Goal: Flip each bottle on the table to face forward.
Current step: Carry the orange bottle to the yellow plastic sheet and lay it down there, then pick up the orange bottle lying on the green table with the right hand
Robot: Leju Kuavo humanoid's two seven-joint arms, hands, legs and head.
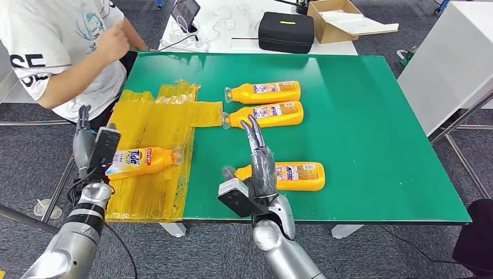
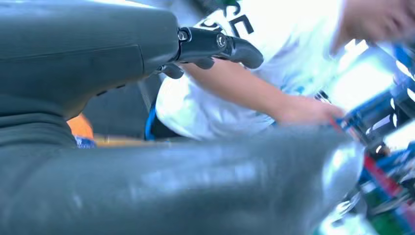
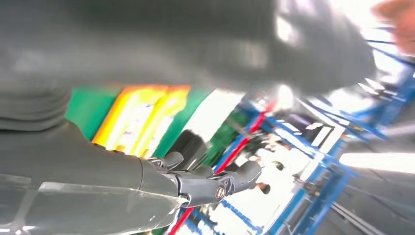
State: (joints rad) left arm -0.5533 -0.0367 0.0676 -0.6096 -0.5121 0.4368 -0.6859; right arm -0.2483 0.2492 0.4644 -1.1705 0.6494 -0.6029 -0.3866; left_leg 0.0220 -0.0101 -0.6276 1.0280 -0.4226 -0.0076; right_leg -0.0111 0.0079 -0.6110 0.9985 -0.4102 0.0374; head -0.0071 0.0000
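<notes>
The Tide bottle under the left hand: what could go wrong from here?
1. The left hand holds the Tide bottle only at its base end, so it may tilt or slip onto the yellow bags.
2. A person sits close beside that arm; a swing could hit them.
3. The right hand hangs over the nearest bottle and may nudge it.

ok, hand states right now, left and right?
Left hand: open, holding nothing, above the Tide bottle on the yellow plastic sheet.
Right hand: open, fingers extended, holding nothing.
</notes>
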